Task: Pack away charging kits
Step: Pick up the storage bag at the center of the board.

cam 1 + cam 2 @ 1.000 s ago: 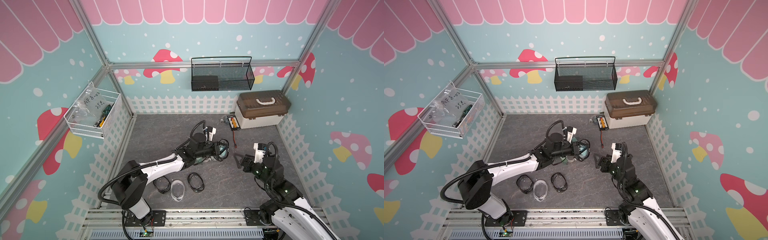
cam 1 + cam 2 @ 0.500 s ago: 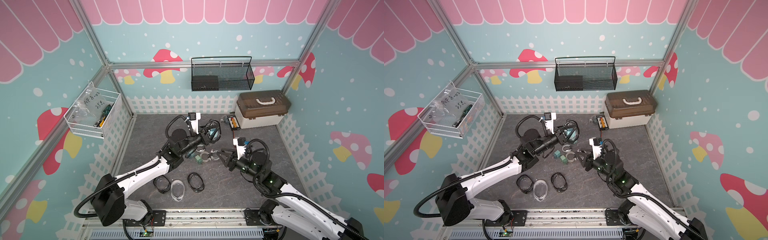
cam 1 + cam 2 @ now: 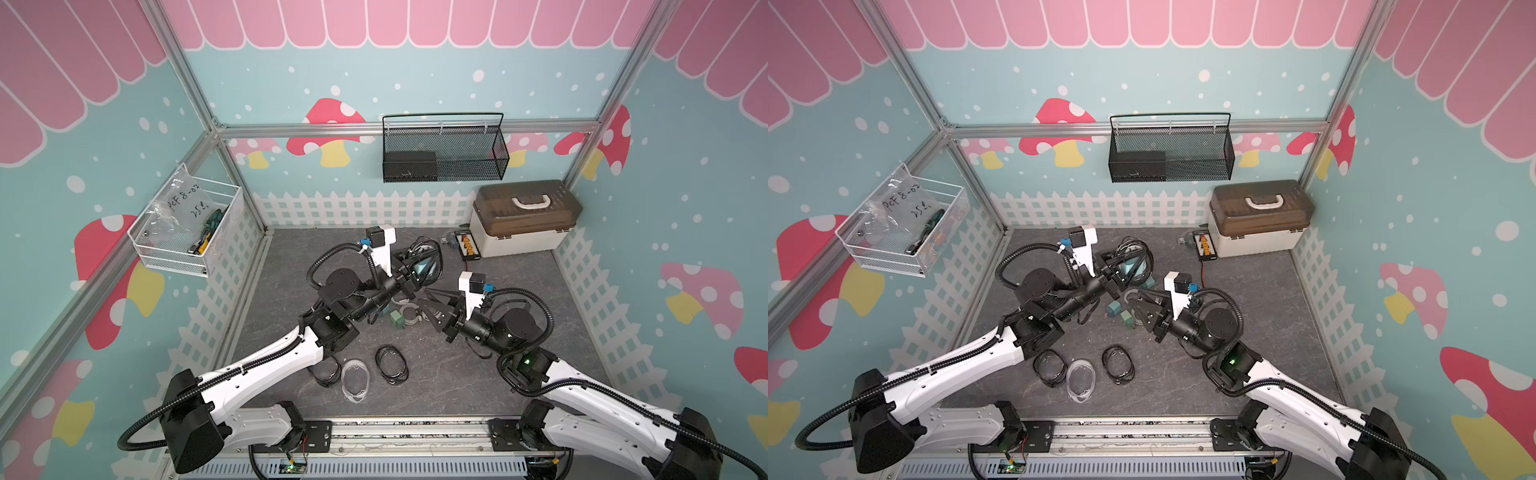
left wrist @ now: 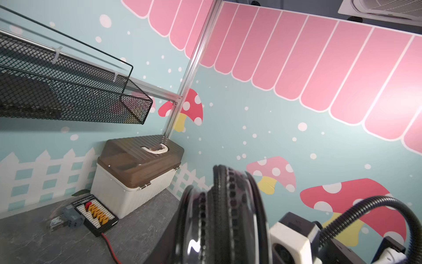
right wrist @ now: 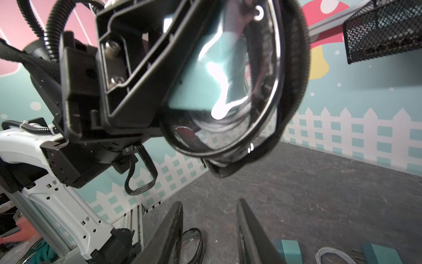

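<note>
Above the counter [image 3: 519, 299], my left pincer [image 3: 417, 272] clamps a black-rimmed pouch [image 3: 434, 257] holding a teal charger [image 5: 194, 91] and coiled white cable [image 5: 228, 124]; my right pincer [image 5: 209, 202] stands apart, gripping nothing.

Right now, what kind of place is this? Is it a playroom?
Probably a robot practice booth, dressed up like a garden. A left arm and a right arm are mounted on a metal rail, and mushroom wall panels fill an aluminium frame.
</note>
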Tool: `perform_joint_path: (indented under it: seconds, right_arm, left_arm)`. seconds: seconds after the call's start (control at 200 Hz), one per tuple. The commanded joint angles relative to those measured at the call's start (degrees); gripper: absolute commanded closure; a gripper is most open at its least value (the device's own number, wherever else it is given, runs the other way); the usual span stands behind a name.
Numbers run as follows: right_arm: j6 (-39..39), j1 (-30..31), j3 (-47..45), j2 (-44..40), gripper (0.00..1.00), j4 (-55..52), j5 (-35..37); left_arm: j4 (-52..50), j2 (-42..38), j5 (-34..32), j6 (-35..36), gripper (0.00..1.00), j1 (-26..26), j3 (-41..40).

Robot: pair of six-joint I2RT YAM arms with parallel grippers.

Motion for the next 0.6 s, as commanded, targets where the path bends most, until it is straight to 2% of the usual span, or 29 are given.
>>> perform_joint_path:
  seconds: [0.0, 0.375, 0.595]
  right_arm:
    - [0.56, 0.63, 1.68, -0.14, 0.62, 5.74, -1.4]
    - [2.13, 1.36, 0.1, -1.16, 0.61, 11.33, -3.44]
    - [2.81, 1.41, 0.7, -0.34, 0.61, 12.74, -2.57]
  left_arm:
    - [4.16, -2.14, 0.73, 6.21, 1.0, -1.58, -0.39]
    - [12.19, -2.35, 3.45, 13.23, 1.0, -3.99, -3.15]
    - [12.22, -2.3, 0.85, 15.17, 1.0, -5.61, -3.42]
